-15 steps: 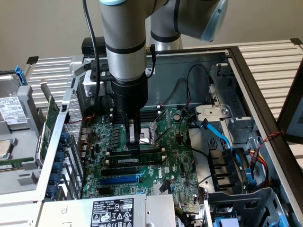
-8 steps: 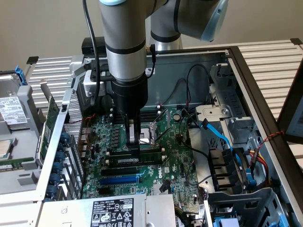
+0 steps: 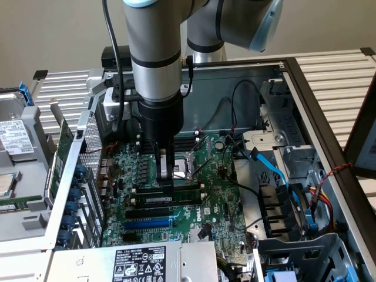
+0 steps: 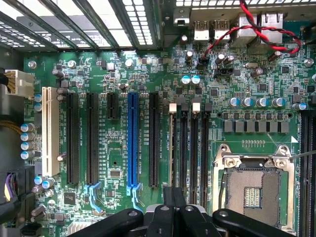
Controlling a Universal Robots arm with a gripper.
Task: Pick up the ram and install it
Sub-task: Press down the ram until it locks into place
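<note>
In the exterior view, the claw (image 3: 165, 176) is seen lowered into the open computer case (image 3: 329, 147) at the middle of the frame, its fingers drawn narrow and pressed down on the ram (image 3: 176, 198). The ram, a long dark-green stick with a pale label, is seen lying along a memory slot on the green motherboard (image 3: 217, 205), just above the blue slot (image 3: 148, 223). In the wrist view, the closed fingertips (image 4: 173, 197) are found at the lower centre, over the memory slots (image 4: 190, 148) beside the CPU socket (image 4: 254, 190).
</note>
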